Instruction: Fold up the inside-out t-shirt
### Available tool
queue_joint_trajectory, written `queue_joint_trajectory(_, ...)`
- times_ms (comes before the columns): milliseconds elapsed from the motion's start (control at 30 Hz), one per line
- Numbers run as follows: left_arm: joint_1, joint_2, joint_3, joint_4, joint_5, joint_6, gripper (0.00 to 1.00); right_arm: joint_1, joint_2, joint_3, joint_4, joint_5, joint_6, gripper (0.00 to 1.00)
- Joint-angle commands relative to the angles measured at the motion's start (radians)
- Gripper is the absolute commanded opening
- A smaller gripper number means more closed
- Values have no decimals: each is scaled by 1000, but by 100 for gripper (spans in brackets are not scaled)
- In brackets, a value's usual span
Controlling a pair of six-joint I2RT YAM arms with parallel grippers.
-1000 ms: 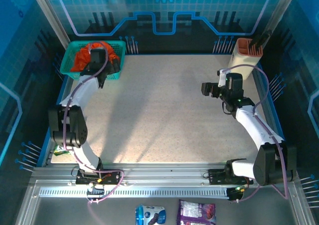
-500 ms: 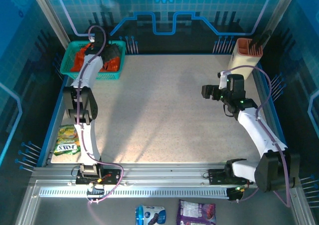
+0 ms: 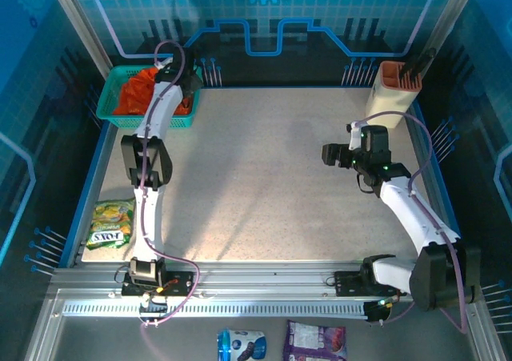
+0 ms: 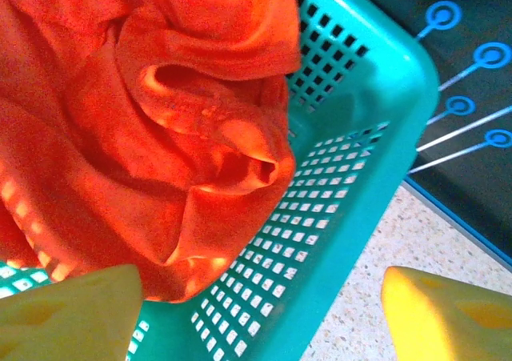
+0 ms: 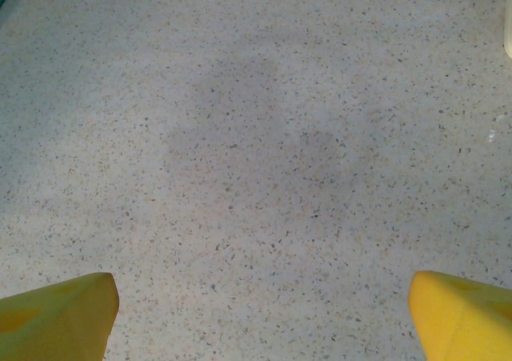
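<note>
At the bottom edge of the top view a blue packet [image 3: 242, 346] and a purple packet [image 3: 316, 341] lie below the rail that carries the arm bases. Above it, at lower left, a green snack bag [image 3: 108, 223] lies on the speckled table [image 3: 264, 209] beside the left arm. At mid right the right gripper [image 3: 330, 154] hangs over bare table, its yellow fingers [image 5: 56, 309] spread wide in the wrist view's lower corners, grasping nothing. At upper right stands a cream container [image 3: 392, 89] with a brown top. At upper left the teal basket [image 3: 120, 121] sits in the table's far corner, the t-shirt [image 4: 144, 137] bunched inside against its mesh wall. The left gripper [image 3: 186, 81] is over the basket's right end, fingers [image 4: 72, 309] released and apart, one above the cloth, the other beyond the rim
</note>
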Motion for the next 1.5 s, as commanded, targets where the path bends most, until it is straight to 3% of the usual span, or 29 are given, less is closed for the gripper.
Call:
queue_joint_trajectory(0,-8,28,6,-35,-81,-97,77,15,-20,-7,-13,-2,10,94)
queue_joint_trajectory(667,11,173,122,-34,-83,-211,69,20,-55,-19,-49,-37,-13,94)
queue_joint_trajectory(900,17,194,120,-27,-81,-220,58,22,-69,-30,-49,-38,-13,94)
queue_joint_trajectory(1000,17,199,120,-22,-74,-218,49,22,-73,-32,-52,-37,-15,94)
queue_joint_trajectory(1333,10,118,62,63,-67,-158,1,27,-90,-20,-63,-34,-15,94)
queue_joint_trajectory(1467,-2,75,50,94,-77,-115,0,31,-106,-26,-67,-30,-15,94)
